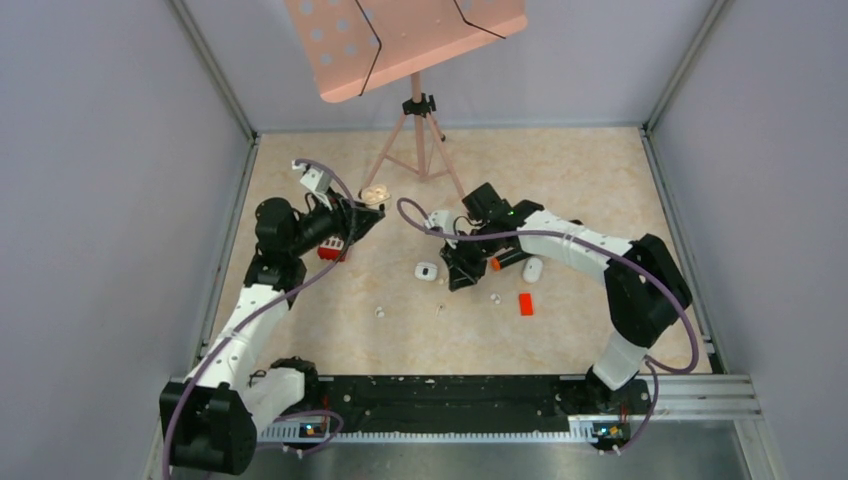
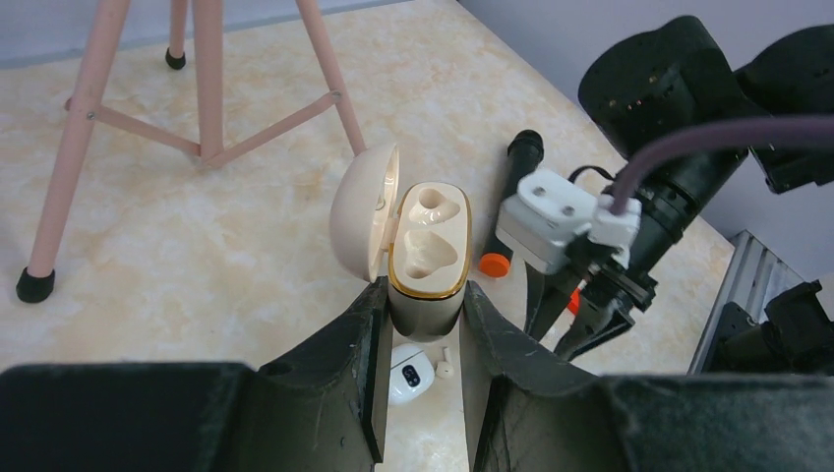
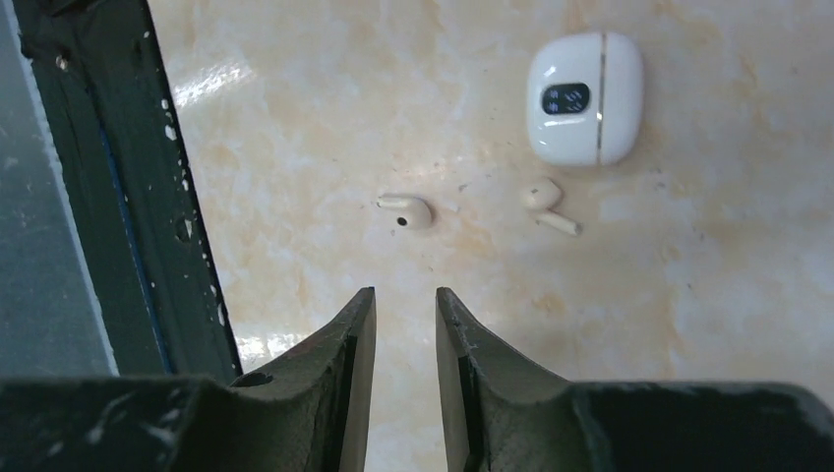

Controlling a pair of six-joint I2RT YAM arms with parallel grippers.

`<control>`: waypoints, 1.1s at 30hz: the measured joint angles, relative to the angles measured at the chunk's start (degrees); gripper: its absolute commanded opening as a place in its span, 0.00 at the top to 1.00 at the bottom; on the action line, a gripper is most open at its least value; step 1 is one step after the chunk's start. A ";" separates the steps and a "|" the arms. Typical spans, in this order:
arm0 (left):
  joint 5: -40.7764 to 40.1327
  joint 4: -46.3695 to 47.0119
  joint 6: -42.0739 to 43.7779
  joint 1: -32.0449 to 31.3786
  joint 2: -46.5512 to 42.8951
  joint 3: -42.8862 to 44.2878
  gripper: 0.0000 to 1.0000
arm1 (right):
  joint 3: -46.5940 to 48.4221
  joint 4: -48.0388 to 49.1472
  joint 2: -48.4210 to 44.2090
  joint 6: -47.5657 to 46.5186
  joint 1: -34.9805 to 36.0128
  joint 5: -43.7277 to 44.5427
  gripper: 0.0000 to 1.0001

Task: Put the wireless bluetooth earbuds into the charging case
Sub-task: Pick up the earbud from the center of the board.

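The left jaws clench an open beige case (image 2: 430, 246), held above the left half of the worktop (image 1: 580, 190). Its lid is flipped back and both wells are empty. The right jaws hang over the middle, slightly parted and grasping nothing. An earbud (image 3: 408, 210) and a second earbud (image 3: 542, 193) lie loose just ahead of them, near a closed white case (image 3: 586, 96). A red block (image 1: 525, 303) lies further right.

the charging case (image 2: 430, 236) is half hidden inside the left pincer (image 2: 425, 300); the pink stand (image 1: 400, 45) is cropped above.
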 measured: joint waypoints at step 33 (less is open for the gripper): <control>-1.51 -9.79 0.35 4.87 -2.69 -0.35 1.00 | -21.94 31.43 -4.42 -14.40 9.49 8.09 0.63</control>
